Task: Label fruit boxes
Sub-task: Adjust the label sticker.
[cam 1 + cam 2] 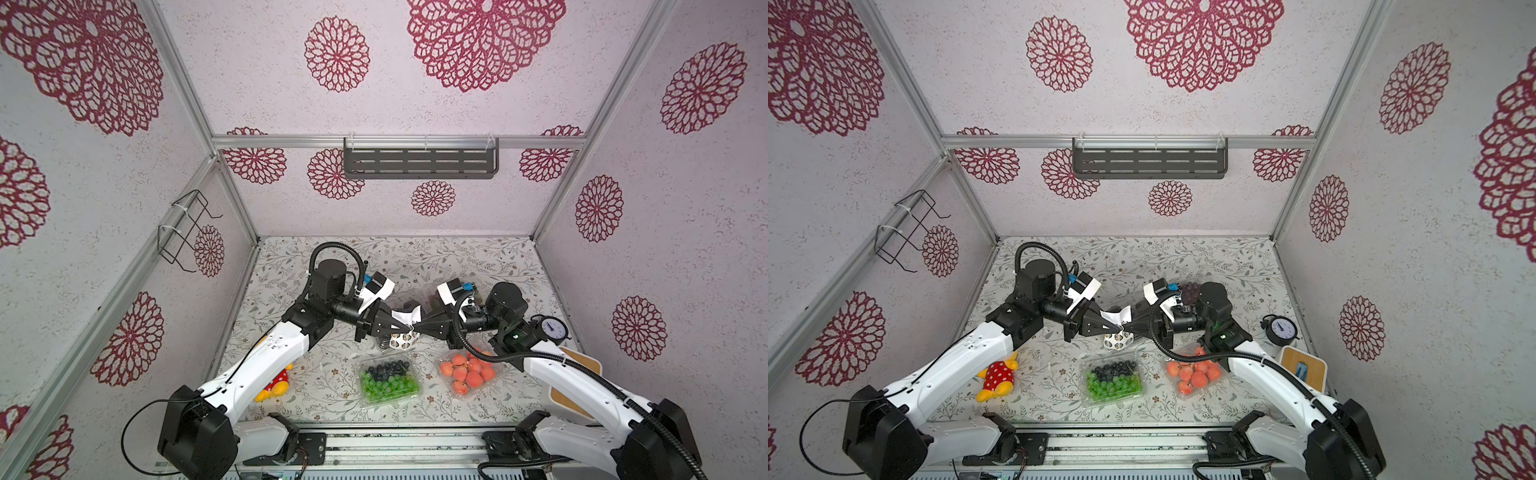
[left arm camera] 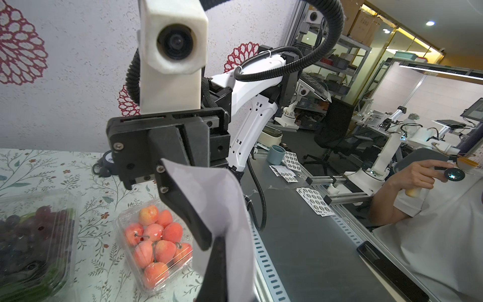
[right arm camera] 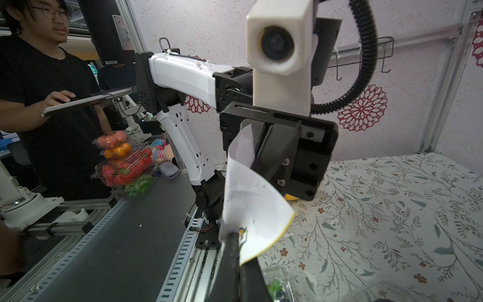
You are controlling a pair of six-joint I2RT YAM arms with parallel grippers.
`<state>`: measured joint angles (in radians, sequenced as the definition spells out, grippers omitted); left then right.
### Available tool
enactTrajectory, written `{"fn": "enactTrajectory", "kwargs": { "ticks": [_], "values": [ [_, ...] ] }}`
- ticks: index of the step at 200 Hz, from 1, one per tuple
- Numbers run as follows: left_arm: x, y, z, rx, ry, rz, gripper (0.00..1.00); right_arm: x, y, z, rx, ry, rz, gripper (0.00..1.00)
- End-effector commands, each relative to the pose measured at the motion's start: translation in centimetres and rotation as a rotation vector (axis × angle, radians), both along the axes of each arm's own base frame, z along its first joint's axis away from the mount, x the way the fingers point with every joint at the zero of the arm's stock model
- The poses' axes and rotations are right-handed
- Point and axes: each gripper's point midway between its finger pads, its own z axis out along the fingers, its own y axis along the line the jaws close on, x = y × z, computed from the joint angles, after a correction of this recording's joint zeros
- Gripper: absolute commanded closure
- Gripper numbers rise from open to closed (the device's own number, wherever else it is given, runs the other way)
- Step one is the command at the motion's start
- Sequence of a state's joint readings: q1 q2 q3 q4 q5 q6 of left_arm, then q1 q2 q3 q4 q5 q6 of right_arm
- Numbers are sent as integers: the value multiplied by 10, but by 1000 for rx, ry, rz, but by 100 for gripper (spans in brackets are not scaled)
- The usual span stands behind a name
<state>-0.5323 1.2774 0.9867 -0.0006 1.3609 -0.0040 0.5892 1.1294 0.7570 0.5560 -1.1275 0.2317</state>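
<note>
Fruit boxes (image 1: pixel 388 380) lay on the flowery tabletop (image 1: pixel 324 392) while the left tool (image 1: pixel 406 329) and right tool (image 1: pixel 417 328), tip to tip, each pinched the white sticker sheet (image 1: pixel 402 318).

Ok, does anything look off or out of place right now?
Yes: the sticker sheet is curled and creased, pinched in mid-air between the left gripper and the right gripper. A plush toy also lies on the table.

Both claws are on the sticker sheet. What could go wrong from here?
1. The left claw and right claw pinch the sticker sheet tip to tip; pulling apart could tear it or slip it free.
2. It hangs crumpled, so a peeled sticker may fold onto itself before reaching the grape box.
</note>
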Motion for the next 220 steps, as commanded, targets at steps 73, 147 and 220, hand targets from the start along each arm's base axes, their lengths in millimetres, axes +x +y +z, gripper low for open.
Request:
{"fn": "enactTrajectory", "kwargs": {
  "ticks": [73, 147, 220],
  "values": [
    [-2, -5, 9, -14, -30, -23, 100, 2, -2, 16, 53, -26, 1, 100],
    [5, -8, 5, -2, -18, 5, 100, 8, 3, 11, 44, -4, 3, 100],
    [10, -6, 6, 5, -35, 77, 93, 11, 3, 14, 44, -1, -16, 100]
  ]
}}
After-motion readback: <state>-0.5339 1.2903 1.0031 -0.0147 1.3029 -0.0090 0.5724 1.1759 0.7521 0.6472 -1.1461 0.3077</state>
